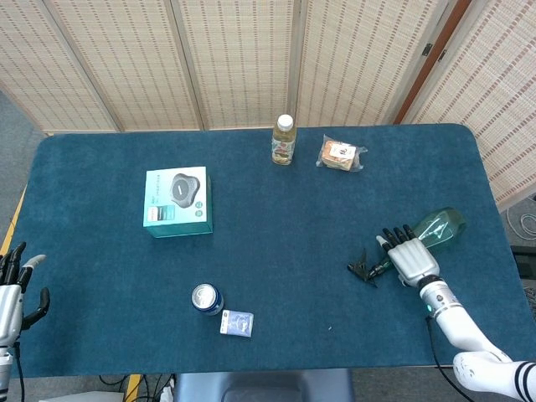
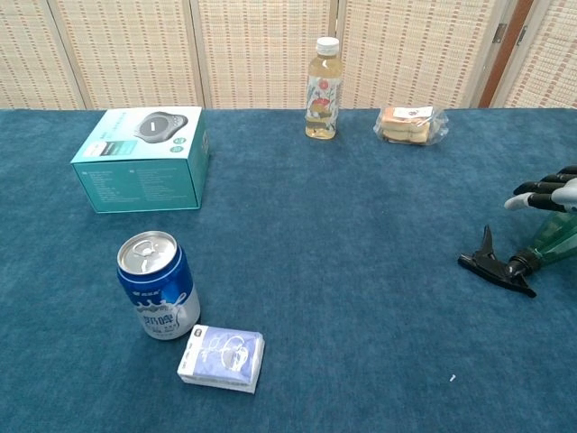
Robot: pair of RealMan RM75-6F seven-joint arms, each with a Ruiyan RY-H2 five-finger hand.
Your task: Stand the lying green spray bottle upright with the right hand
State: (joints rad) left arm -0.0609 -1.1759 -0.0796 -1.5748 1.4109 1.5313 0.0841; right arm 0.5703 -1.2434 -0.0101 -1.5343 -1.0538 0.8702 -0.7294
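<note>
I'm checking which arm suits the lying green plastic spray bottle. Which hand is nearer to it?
Right. The right hand hovers over the green spray bottle's neck, fingers spread. The left hand sits at the table's opposite edge, far from it.

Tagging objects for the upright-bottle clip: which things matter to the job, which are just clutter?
Job:
green spray bottle, lying on its side
right robot hand, over the bottle's neck

Clutter:
teal box
blue can
small blue packet
drink bottle
wrapped snack
left robot hand, idle
</note>
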